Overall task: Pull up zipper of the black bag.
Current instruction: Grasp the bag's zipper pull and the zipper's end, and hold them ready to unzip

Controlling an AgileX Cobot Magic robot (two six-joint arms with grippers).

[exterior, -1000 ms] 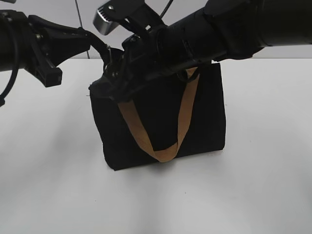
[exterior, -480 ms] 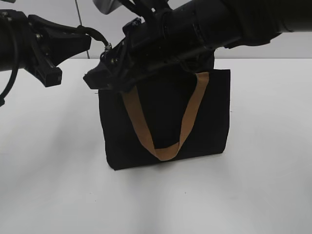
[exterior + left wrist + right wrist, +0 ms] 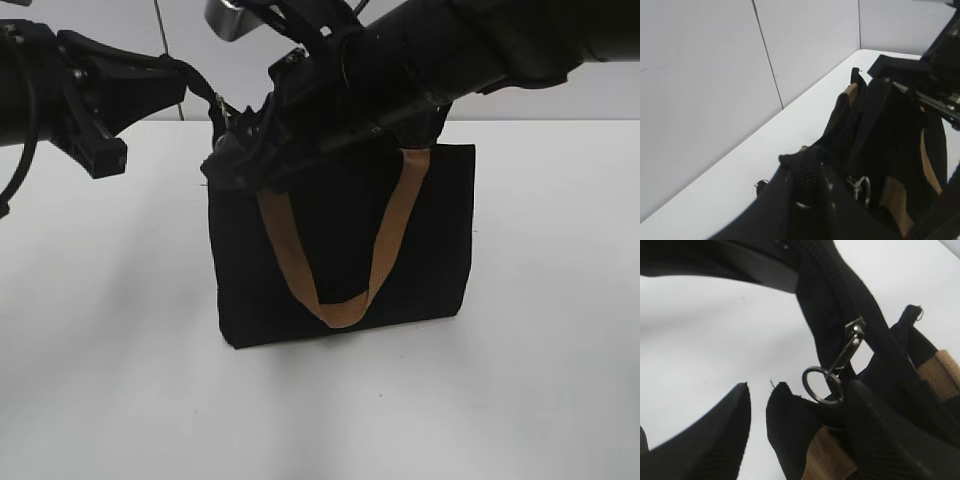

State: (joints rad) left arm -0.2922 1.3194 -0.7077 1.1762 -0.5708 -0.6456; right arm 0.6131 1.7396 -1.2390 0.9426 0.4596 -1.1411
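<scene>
White, matte and bare, the table (image 3: 110, 340) runs back to a pale panelled wall (image 3: 705, 75) with thin dark seams.

On it stands the bag (image 3: 340, 250), a boxy black fabric tote, upright near the middle of the exterior view, its front flat and dull. A tan webbing strap (image 3: 335, 310) hangs in a U down the front; a second strap (image 3: 940, 367) shows at the top edge in the right wrist view.

Along the top edge runs the zipper (image 3: 832, 282), a ribbed black line. Its silver pull (image 3: 852, 342) hangs tilted, with a round ring (image 3: 822, 385) at its lower end, beside the bag's frayed corner.

From the right the right arm reaches across the bag's top, hiding most of that edge in the exterior view. Right gripper (image 3: 795, 435): its ridged black fingers (image 3: 880, 430) stand apart, one on each side of the bag's corner, the ring just beside the right-hand finger; touching or not, I cannot tell.

Left gripper (image 3: 95, 150) hangs above the table, holding the bag at its top left corner. Its fingers are nearly together.
</scene>
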